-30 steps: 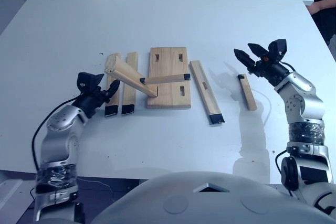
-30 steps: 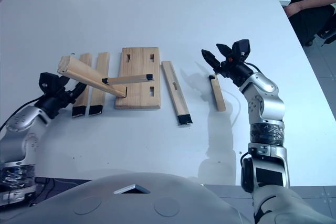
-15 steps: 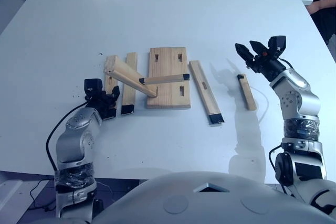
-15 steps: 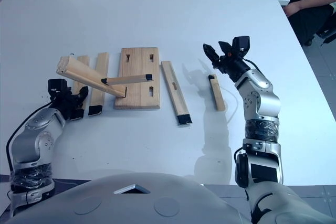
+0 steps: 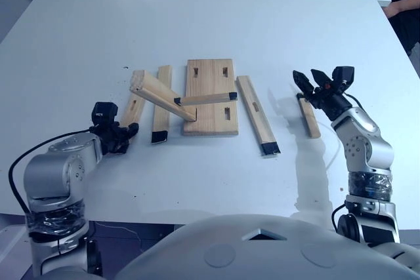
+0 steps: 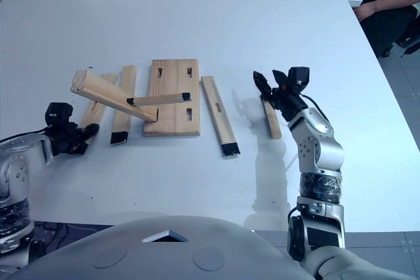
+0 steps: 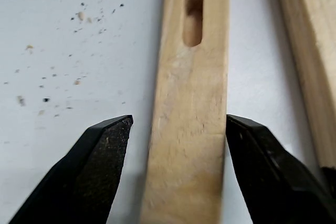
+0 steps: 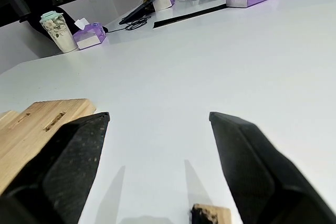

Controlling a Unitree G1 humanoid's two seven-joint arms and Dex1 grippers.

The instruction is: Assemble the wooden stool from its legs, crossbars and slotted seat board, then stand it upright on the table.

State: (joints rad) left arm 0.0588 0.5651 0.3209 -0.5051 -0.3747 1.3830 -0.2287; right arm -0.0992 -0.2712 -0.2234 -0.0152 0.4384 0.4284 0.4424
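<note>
My left end effector sits open astride the slotted leg on the desk (placed to clamp it, I judge), while my right end effector, open and empty, hovers above the short crossbar, the seat board between them.

— Where is there room around the seat board?

— The table lies bare beyond it and along the near edge. Over the board's left half a tilted leg rises and meets a crossbar, barring a low pass.

— And the sides?

— Tight at left: the left gripper straddles the outermost leg, fingers spread, just beside a second flat leg. A wider lane runs between the right leg and the short crossbar, where the right gripper hangs agape.
</note>
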